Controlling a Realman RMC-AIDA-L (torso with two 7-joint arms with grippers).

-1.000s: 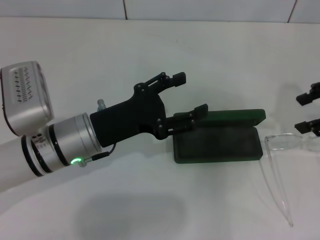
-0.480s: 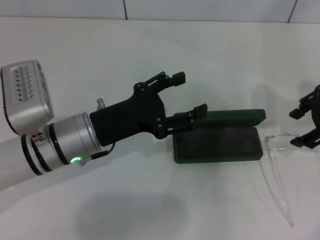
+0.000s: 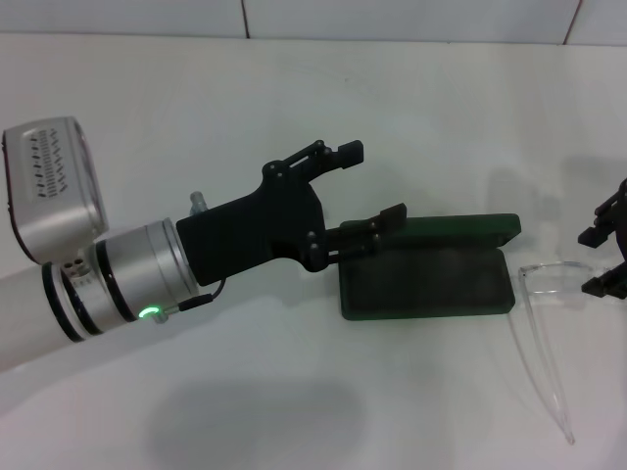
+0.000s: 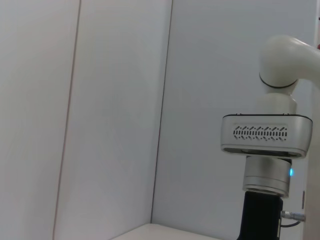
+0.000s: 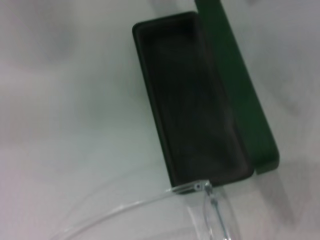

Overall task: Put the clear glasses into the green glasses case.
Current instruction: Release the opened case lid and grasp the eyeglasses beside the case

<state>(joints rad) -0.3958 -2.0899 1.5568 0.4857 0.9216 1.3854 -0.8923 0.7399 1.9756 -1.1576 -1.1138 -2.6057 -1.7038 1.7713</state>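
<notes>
On the left of the head view the left arm — a silver-and-white cylindrical wrist with a small green light — reaches in over the plain white surface (image 3: pixel 294 411), and its black left gripper (image 3: pixel 377 181) hangs with its fingers (image 3: pixel 345 152) spread apart and holding nothing; the lower finger lies over the far-left corner of the case as seen from above, though whether it touches cannot be told. Just beyond it sits the dark green rounded-rectangular hard glasses case (image 3: pixel 431 284), lying open on the surface with its dark-lined tray facing up and its green lid (image 3: pixel 460 228) folded back on the far side. The right wrist view shows the same case (image 5: pixel 200 105) empty, the lid along one long edge. Further right, just beside the case's right end and not inside it, lie the clear colourless plastic glasses (image 3: pixel 544 323) on the surface — one long thin curved arm runs toward the near edge. In the right wrist view the glasses (image 5: pixel 200 189) show a hinge close against the case's end. At the far right edge the black right gripper (image 3: pixel 612 259) hovers over the glasses' far side, fingers apart and empty.
</notes>
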